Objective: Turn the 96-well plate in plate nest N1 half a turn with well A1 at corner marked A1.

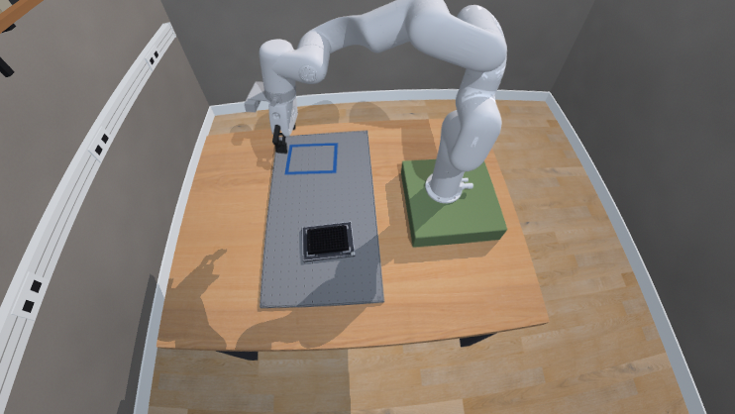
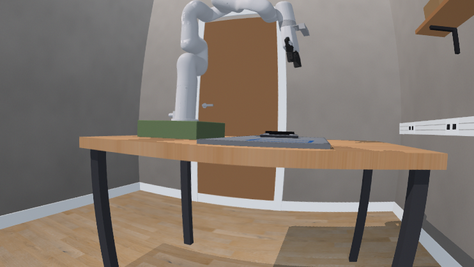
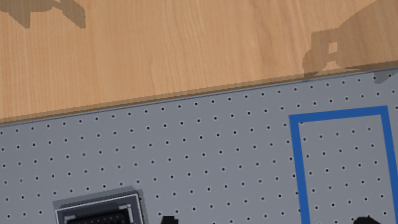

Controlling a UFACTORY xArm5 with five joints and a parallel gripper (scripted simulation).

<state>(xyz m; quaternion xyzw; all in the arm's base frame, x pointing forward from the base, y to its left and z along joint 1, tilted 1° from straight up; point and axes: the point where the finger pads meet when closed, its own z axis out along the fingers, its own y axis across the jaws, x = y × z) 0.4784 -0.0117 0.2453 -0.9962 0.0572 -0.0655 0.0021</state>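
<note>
The black 96-well plate [image 1: 327, 239] sits in its grey plate nest [image 1: 327, 242] on the grey perforated board [image 1: 321, 218], toward the board's near half. It also shows low on the board in the exterior view [image 2: 278, 133], and its corner shows at the bottom left of the wrist view [image 3: 100, 212]. I cannot make out the cut-off corner or the A1 mark. My gripper [image 1: 278, 141] [image 2: 293, 56] hangs high above the board's far left corner, well away from the plate. It is open and empty; only its fingertips show at the bottom edge of the wrist view [image 3: 265, 220].
A blue outlined rectangle [image 1: 311, 157] is marked on the far end of the board [image 3: 345, 165]. The arm's green base block [image 1: 451, 203] stands to the right of the board. A white rim [image 1: 380, 96] runs around the floor behind the table.
</note>
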